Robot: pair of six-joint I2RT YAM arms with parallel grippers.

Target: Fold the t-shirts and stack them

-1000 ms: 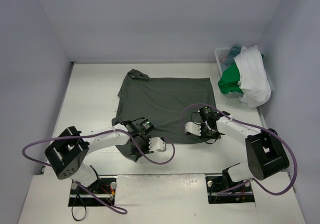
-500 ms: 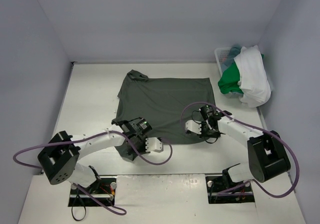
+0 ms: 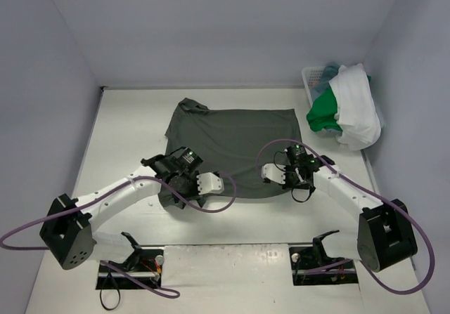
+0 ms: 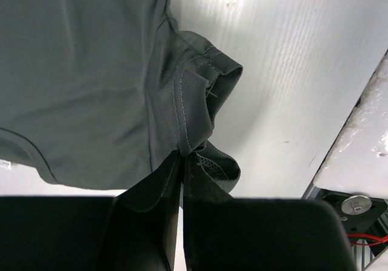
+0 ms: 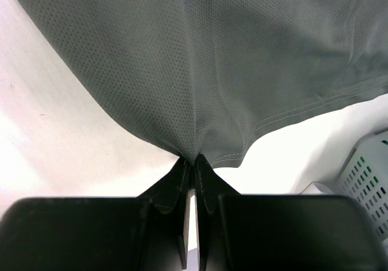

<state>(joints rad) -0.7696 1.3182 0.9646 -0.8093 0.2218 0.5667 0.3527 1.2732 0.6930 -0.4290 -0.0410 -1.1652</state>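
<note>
A dark grey-green t-shirt [image 3: 232, 142] lies spread on the white table [image 3: 119, 138]. My left gripper [image 3: 177, 175] is shut on the shirt's near-left sleeve; in the left wrist view the sleeve hem [image 4: 197, 110] bunches up from the closed left gripper [image 4: 182, 156]. My right gripper [image 3: 290, 173] is shut on the near-right hem; in the right wrist view the cloth [image 5: 254, 53] hangs from the pinched right gripper [image 5: 194, 160]. Both held edges are lifted off the table. A white t-shirt [image 3: 355, 107] and a bright green t-shirt [image 3: 322, 114] hang over the basket at the back right.
The white lattice basket [image 3: 311, 81] stands at the back right corner against the wall; its side [image 5: 367, 177] shows in the right wrist view. Purple cables loop from both arms over the near table. The table's near edge [image 4: 357, 156] lies close by the left gripper.
My left gripper has closed on the sleeve and moved up and away from the near edge, lifting it. The right gripper has lifted its hem and moved slightly forward.
</note>
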